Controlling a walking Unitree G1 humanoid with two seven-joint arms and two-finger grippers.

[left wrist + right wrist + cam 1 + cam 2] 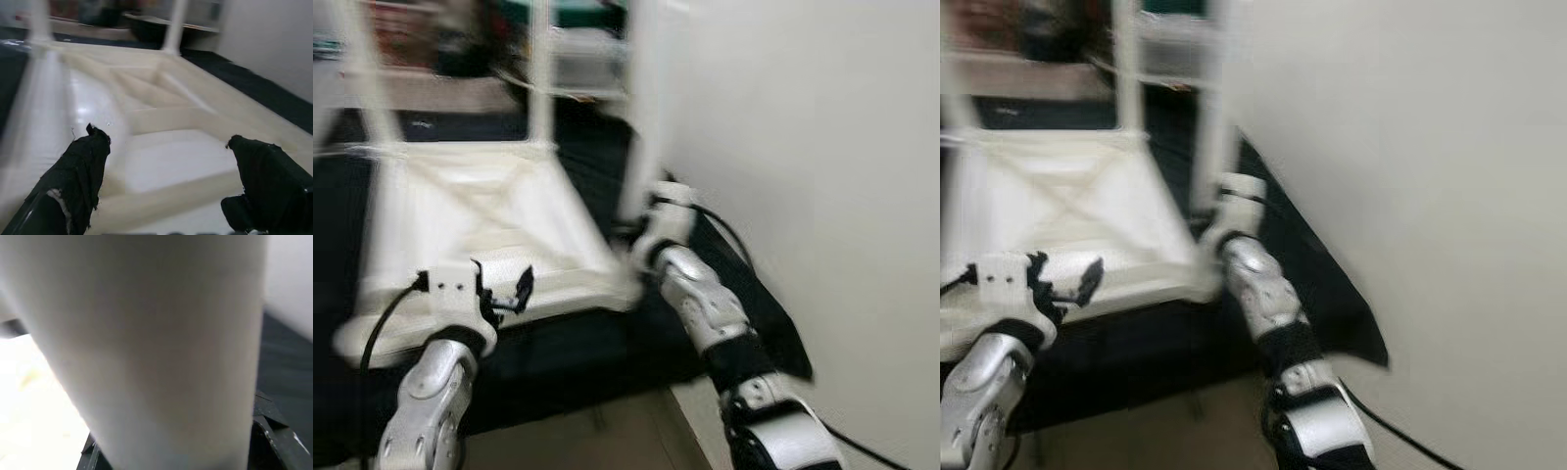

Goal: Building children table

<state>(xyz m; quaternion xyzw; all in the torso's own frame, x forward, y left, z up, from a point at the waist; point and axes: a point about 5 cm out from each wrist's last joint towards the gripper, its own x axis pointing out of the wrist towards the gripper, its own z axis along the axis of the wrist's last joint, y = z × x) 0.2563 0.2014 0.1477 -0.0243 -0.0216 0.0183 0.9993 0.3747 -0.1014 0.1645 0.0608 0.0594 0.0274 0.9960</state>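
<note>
Two grippers work the upturned white tabletop [489, 225]: left gripper [504, 291] hovers spread open above it; right gripper [651, 230] clamps a table leg [641, 108].

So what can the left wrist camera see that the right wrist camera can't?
The left wrist view shows the two black fingers of the left gripper held apart above the ribbed underside of the upturned white table, with two upright legs farther off.

The right wrist view looks at one thick white table leg from very close; the right gripper is right up against it, though the grip itself is hidden.

Both views show white table parts, the dark mat beneath and the pale wall.
</note>
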